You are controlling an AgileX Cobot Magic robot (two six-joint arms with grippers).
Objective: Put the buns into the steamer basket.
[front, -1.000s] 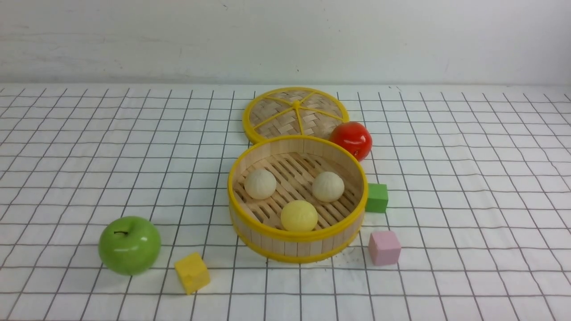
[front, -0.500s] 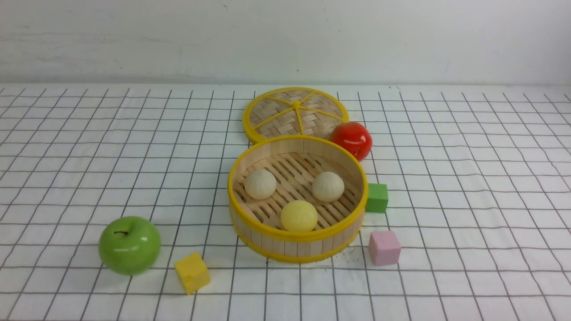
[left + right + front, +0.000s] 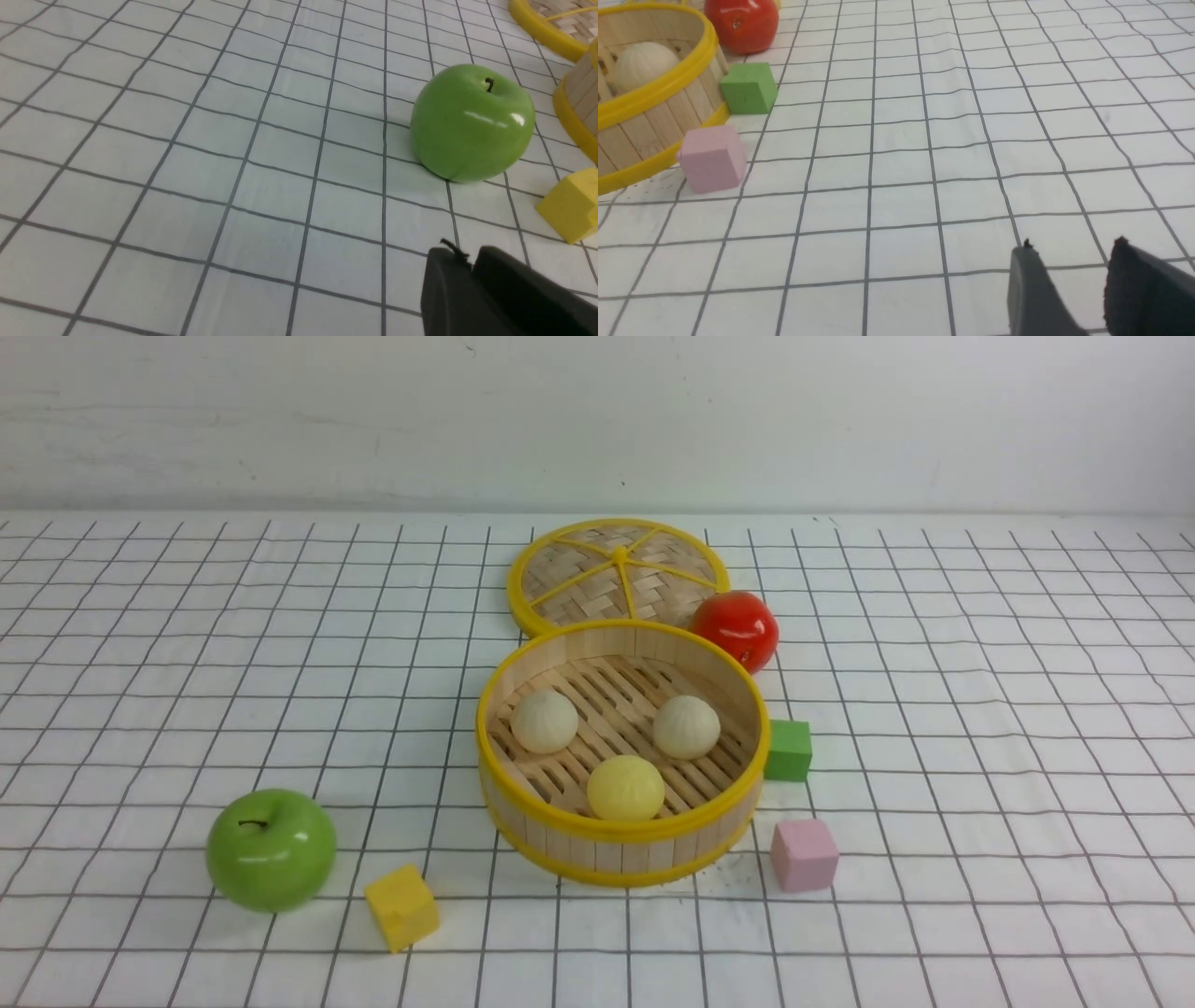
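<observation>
**Buns seated in steamer basket; both grippers over bare bench**

All three buns (image 3: 616, 747) rest on the slatted floor of the steamer basket (image 3: 523, 821). No readable writing appears on any item. The left gripper (image 3: 472, 261) holds nothing; its jaws appear nearly together, though the view is partial. The right gripper (image 3: 1069, 261) stands parted and empty. Bare gridded bench (image 3: 980, 728) extends on both sides of the basket.

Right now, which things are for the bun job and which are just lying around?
For the job:
- steamer basket
- two off-white buns
- yellow bun

Just lying about:
- woven lid
- red apple
- green apple
- green cube
- pink cube
- yellow cube
</observation>
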